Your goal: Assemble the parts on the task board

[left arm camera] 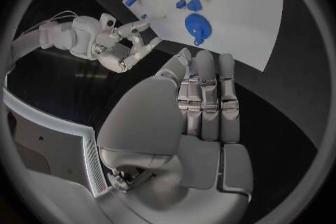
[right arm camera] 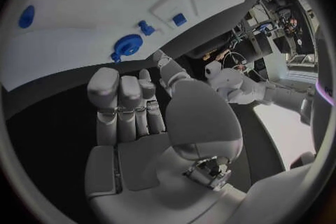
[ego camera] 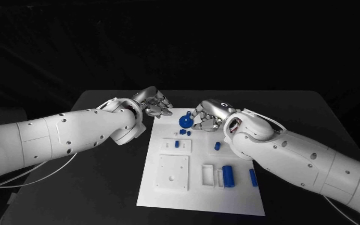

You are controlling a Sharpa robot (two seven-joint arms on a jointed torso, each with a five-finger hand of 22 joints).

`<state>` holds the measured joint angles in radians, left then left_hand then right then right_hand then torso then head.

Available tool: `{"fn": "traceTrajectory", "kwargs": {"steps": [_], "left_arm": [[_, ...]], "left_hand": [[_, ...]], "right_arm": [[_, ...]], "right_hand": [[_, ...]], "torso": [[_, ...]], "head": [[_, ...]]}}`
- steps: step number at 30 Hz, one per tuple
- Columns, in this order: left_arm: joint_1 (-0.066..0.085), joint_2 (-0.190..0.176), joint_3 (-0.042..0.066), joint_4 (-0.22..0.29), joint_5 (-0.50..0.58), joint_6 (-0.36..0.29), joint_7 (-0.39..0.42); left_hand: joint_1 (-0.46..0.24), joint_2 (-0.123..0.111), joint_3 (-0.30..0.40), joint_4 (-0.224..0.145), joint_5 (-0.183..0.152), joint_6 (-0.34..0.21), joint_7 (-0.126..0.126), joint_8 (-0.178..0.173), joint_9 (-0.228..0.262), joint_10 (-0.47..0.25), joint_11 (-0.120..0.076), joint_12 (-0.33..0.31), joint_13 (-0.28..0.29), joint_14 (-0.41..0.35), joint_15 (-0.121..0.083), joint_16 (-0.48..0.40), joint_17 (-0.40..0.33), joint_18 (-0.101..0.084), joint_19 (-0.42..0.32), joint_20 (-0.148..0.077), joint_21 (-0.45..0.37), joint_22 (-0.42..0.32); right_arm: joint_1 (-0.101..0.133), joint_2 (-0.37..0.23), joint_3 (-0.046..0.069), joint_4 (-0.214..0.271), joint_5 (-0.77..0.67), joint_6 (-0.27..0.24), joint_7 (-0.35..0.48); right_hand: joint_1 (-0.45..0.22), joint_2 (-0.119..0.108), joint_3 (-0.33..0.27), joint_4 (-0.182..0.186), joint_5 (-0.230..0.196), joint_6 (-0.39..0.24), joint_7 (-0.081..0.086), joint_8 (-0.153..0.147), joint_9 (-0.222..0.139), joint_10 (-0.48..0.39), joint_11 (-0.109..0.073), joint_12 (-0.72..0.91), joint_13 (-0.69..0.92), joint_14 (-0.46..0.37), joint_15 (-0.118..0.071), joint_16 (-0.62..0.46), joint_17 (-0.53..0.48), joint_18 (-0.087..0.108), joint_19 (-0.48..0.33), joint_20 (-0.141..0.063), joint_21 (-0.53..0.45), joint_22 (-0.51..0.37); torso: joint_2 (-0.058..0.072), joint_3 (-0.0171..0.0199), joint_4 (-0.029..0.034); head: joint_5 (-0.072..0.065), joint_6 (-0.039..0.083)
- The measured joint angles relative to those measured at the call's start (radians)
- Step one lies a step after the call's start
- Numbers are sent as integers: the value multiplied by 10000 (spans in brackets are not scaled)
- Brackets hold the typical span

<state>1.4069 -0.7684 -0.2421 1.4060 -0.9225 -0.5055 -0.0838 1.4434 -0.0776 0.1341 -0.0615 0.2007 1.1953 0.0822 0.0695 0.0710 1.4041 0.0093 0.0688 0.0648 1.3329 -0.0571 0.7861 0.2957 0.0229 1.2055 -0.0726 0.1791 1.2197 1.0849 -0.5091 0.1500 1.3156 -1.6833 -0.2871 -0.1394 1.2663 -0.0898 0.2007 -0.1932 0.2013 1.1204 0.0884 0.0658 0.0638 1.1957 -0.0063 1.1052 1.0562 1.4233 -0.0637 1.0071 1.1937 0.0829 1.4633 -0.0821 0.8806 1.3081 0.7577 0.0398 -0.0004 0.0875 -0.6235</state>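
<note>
At the far end of the white task board (ego camera: 201,196), the left hand (ego camera: 154,104) and the right hand (ego camera: 208,113) are seen poised just beside a round blue disc (ego camera: 186,120), which lies on the plate near its far edge. Nothing is held by either hand: in the wrist views the fingers of each are shown side by side and loosely extended, with empty palms. A risk is judged to lie in the closeness of the two hands; should both reach for the disc together, it could be knocked off the board onto the black table (ego camera: 98,183), or the fingers could collide. On the near half of the board, a blue cylinder (ego camera: 228,175) is lying beside a raised white holder (ego camera: 208,175), while a square white block (ego camera: 173,173) alongside carries no part.
</note>
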Motion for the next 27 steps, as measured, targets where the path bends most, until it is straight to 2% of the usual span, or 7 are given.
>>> {"fn": "traceTrajectory", "kwargs": {"steps": [5,11,13,18,20,27], "left_arm": [[62,-91,1,85,861,-327,473],[147,-188,5,221,1597,-602,892],[172,-204,4,278,1758,-672,993],[235,-253,3,392,2006,-783,1156],[262,-270,3,432,2082,-816,1203],[328,-327,3,522,2251,-876,1299]], "left_hand": [[0,0,19,-130,43,0,0,0,0,0,0,0,1,76,77,-797,-148,-1,0,0,-381,-112],[0,0,19,-130,42,0,-1,0,1,0,0,0,1,76,77,-892,-148,0,3,-3,-421,-116],[-59,59,-9,-299,42,-1,-1,0,1,0,0,0,1,215,72,-1213,106,-1,68,15,-756,20],[-72,72,-21,-310,42,-1,-1,0,1,0,0,0,1,215,72,-1262,179,-2,96,12,-815,63],[-73,72,-21,-310,42,-1,-1,0,2,0,0,0,1,215,72,-1332,221,-1,96,12,-928,139],[-73,72,-21,-310,42,-1,-1,0,2,0,0,0,2,215,72,-1357,248,-2,96,12,-972,203]], "right_arm": [[39,316,-144,-235,-596,-6,-96],[154,647,-388,-521,-1062,-7,-231],[193,713,-438,-592,-1168,-6,-276],[233,849,-513,-677,-1355,5,-368],[244,879,-533,-689,-1419,16,-403],[257,877,-586,-714,-1603,74,-545]], "right_hand": [[-40,-40,83,83,-66,144,-54,0,1,111,-31,113,129,48,-49,76,68,1,0,0,198,-1],[-92,-92,304,248,-193,247,-97,0,1,343,-40,368,447,163,-90,268,225,4,37,-37,562,-1],[-92,-92,337,281,-193,280,-65,0,1,343,-41,369,507,163,-90,270,261,4,37,-37,606,-1],[-92,-92,373,317,-193,328,-113,0,2,428,-63,457,608,200,-57,336,309,4,37,-37,718,-2],[-132,-132,417,361,-193,349,-133,0,2,478,-59,525,675,240,-97,404,354,4,37,-37,810,-2],[-128,-136,439,484,-193,350,-134,0,2,501,-65,589,801,250,-107,480,436,5,37,-37,949,-3]], "torso": [[78,-77,88],[190,-164,200],[225,-189,237],[312,-241,303],[347,-259,331],[448,-307,377]], "head": [[-7,-4],[-2,58],[-11,82],[-37,117],[-56,130],[-89,138]]}}
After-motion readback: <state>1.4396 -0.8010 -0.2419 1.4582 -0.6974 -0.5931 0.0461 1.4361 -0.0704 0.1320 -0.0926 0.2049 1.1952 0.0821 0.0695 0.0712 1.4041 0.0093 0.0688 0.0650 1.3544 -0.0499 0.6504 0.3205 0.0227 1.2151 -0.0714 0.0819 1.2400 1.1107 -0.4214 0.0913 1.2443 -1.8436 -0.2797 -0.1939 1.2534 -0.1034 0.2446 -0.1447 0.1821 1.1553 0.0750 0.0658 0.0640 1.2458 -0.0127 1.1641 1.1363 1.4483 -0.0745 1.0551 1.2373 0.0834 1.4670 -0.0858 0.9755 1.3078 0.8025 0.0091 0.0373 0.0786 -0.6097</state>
